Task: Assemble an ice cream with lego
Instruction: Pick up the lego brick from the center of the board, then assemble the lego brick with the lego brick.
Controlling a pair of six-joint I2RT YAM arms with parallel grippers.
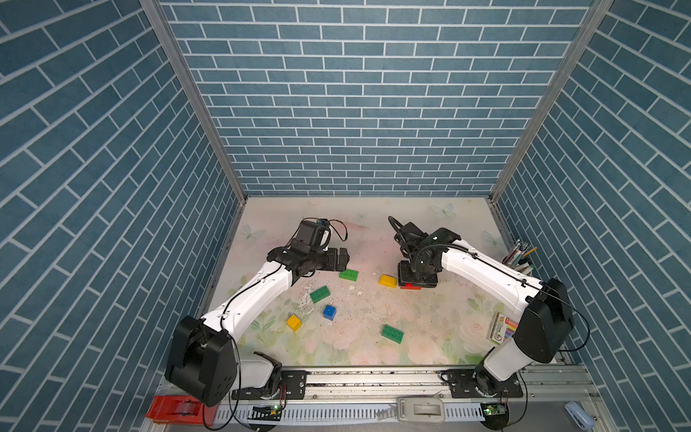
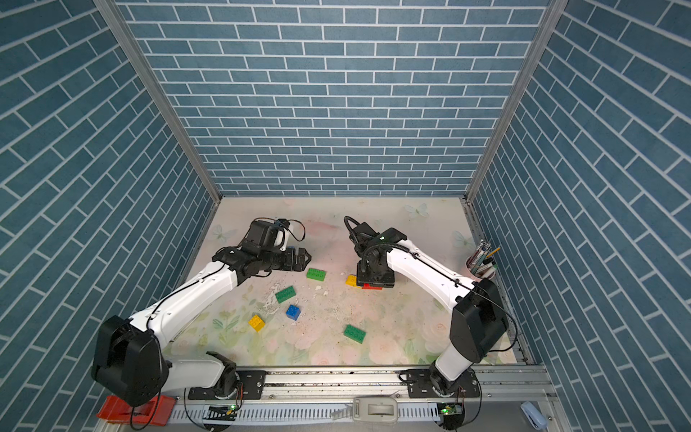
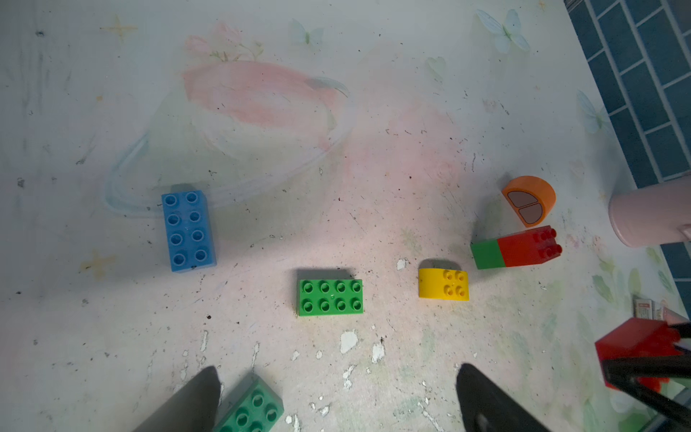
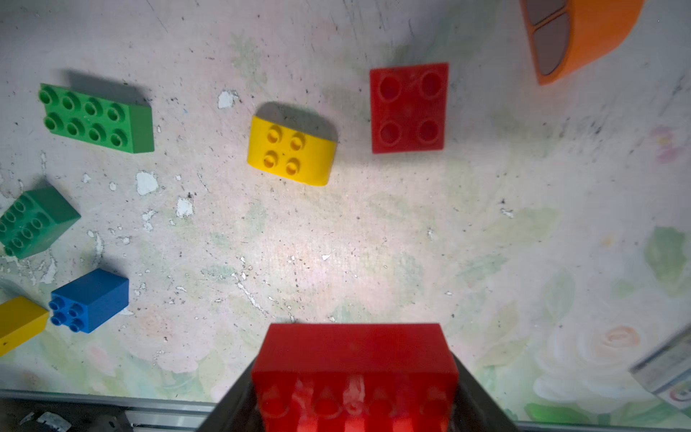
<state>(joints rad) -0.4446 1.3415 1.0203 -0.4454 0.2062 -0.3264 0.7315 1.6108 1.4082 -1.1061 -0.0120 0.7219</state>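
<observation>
Nearest the front edge a green brick [image 1: 392, 333] lies alone, with room around it. My right gripper [image 1: 416, 278] is clamped on the red oblong brick [image 4: 355, 348], near the yellow rounded piece [image 4: 291, 149], I judge for stacking. My left gripper [image 3: 338, 379] waits wide open. Behind both, the mat [image 1: 374, 224] is free.

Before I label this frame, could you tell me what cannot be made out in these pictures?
Red brick in the right end effector: studs blurred, cut by the right wrist view's bottom edge; mostly under the end effector in both top views.
Orange round-topped piece: cut by that view's top edge.
Marker pack: print too small in a top view.
</observation>
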